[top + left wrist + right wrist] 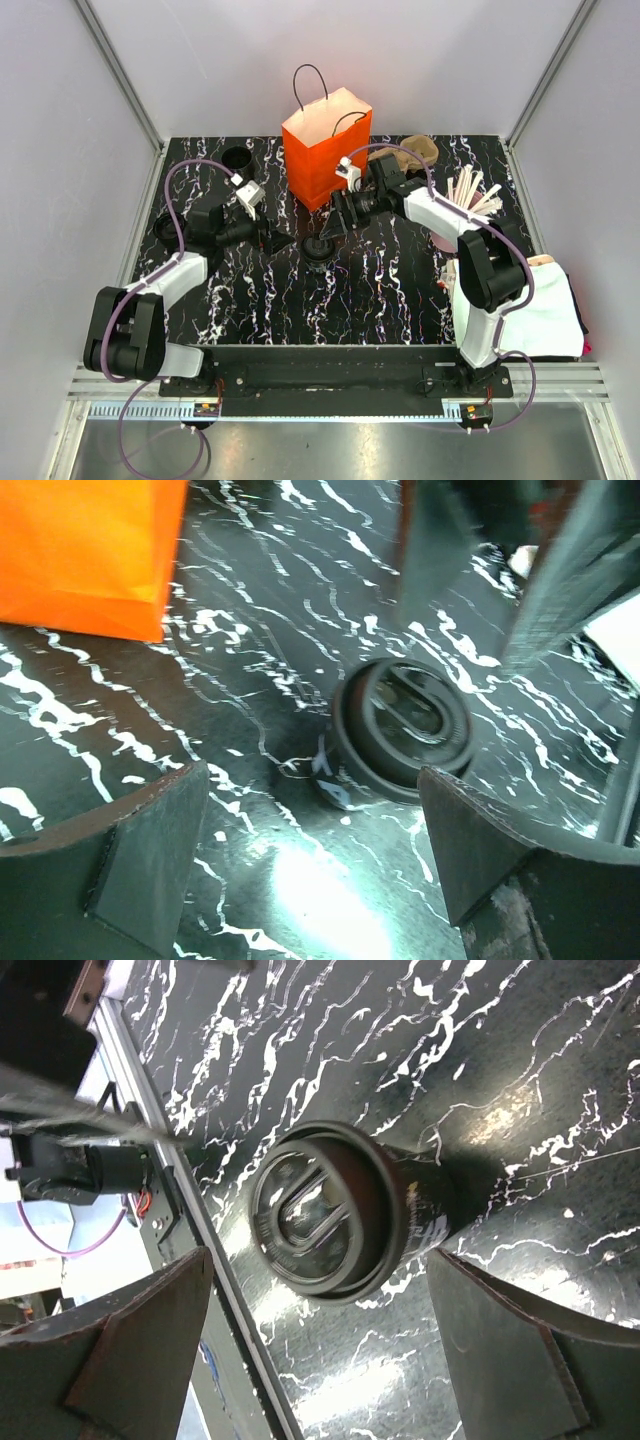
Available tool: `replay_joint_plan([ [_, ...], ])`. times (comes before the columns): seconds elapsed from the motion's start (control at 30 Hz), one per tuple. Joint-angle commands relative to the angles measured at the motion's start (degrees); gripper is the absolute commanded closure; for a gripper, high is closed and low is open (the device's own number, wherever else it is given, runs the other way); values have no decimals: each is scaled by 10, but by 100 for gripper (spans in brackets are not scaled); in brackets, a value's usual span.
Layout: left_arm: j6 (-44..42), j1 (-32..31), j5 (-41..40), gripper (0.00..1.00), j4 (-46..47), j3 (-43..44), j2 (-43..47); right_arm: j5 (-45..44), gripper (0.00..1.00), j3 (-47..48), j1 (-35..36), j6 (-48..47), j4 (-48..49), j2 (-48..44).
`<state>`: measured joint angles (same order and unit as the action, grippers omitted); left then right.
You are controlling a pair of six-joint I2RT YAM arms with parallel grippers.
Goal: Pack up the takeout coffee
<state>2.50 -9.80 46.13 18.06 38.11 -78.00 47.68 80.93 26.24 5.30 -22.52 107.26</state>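
At mid-frame the takeout coffee is flanked by the left gripper and right gripper, both spread open, below the orange bag.

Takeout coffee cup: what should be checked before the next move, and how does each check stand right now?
1. ok: the lid is seated on the takeout coffee cup.
2. ok: the cup stands upright on the table.
3. ok: the right gripper is open, with the cup centred ahead between its fingers, ungrasped.
4. ok: the left gripper is open, with the cup ahead of it, untouched.
5. cannot tell: clearance between the two grippers, both close to the cup.
6. ok: the orange bag is upright, with its mouth open.
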Motion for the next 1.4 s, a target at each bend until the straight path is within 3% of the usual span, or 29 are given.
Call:
replay_joint_plan([
  [0.0,-6,1,49,12,21,-2,-1,14,7,-4,-3,18,30,29],
  [0.77,-2,-2,49,14,24,-10,-51,36,22,-17,-4,69,67,73],
  [1.37,18,-22,47,14,26,1,-81,24,54,-28,-4,79,73,75],
])
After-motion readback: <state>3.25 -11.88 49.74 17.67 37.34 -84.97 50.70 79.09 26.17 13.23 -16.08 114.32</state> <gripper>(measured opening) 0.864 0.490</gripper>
